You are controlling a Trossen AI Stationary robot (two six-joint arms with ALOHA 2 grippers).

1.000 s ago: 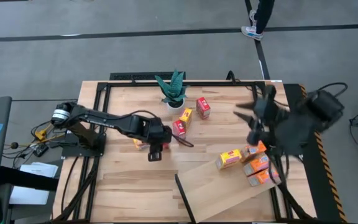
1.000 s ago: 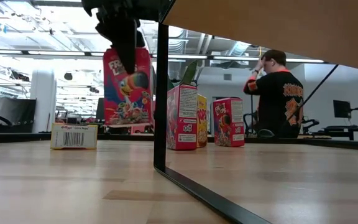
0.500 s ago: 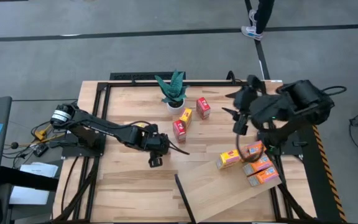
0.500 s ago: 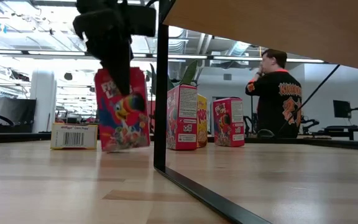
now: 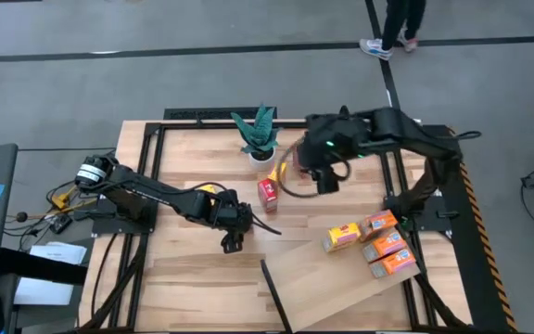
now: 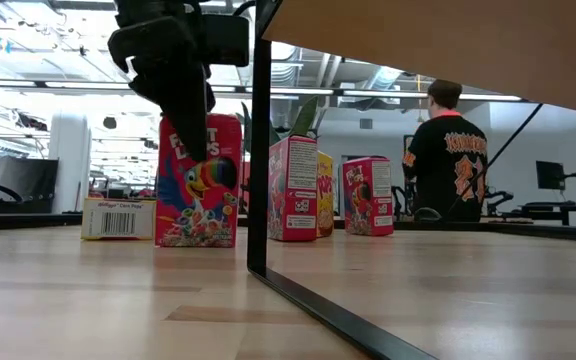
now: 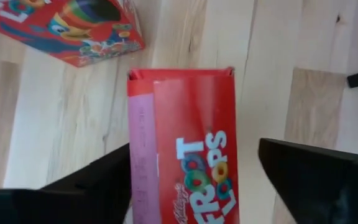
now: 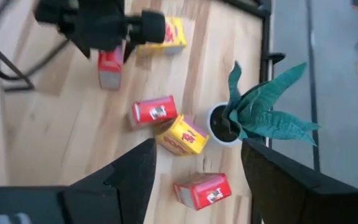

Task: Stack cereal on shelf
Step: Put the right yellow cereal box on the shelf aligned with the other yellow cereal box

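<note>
Both arms are dark, near-black, built of slim tubular links joined by bulkier rounded joint housings. The left arm (image 5: pixel 160 195) carries a silver-and-white ring at its base joint, at about nine o'clock on the table — with yellow and orange connectors just beside it. Thin black cables loop loosely off the wrists of both arms. The right arm (image 5: pixel 406 139) shows a small green light near its wrist. Each gripper's fingers (image 7: pixel 328 183) are flat, matte black and wedge-shaped — broad at the root.
</note>
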